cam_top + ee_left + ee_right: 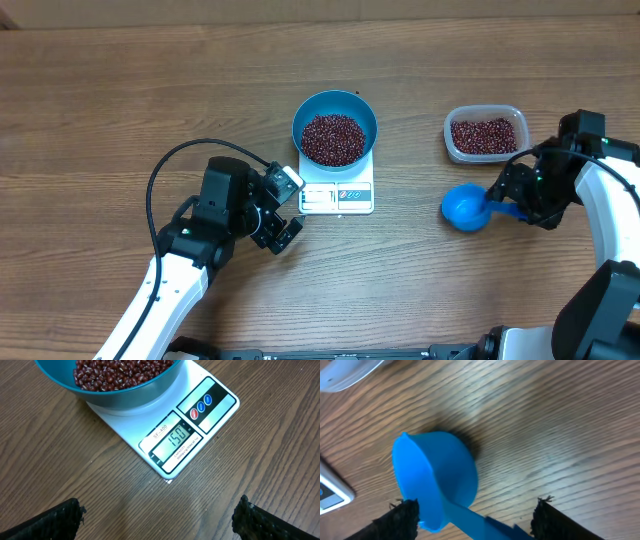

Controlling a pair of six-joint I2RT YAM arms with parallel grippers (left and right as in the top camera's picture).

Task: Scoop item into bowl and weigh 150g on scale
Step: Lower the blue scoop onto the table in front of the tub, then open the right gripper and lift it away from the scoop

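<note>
Nearest the onlooker, the left fingers (55, 522) hang spread wide and empty just beside the front left corner of the scale (210, 407), touching nothing. They seem parked there so the wrist camera can look straight at the display (172, 437), which reads 150. Off to the right of the scale and well apart from it, a small blue scoop (437, 475) lies empty on the wooden surface (100, 100). Its handle (480, 522) runs back between the right fingers (395, 522), which stand spread on either side and do not pinch it. Lying clear of the scale, the scoop cannot press on it and upset the reading. The white scale sits flat near the middle of the surface. The blue bowl (135, 395) rests on the rear part of the scale, which leaves the display and the three buttons at the front uncovered. The dark red beans (120, 370) fill the bowl to a low heap, so the weighing looks finished or very nearly so. Farther back and to the right of the scale, a clear plastic tub (450, 150) holds a shallow layer of the same beans. Nothing lies between the tub, the scoop and the scale. The only thing close to the scale is the left arm.
</note>
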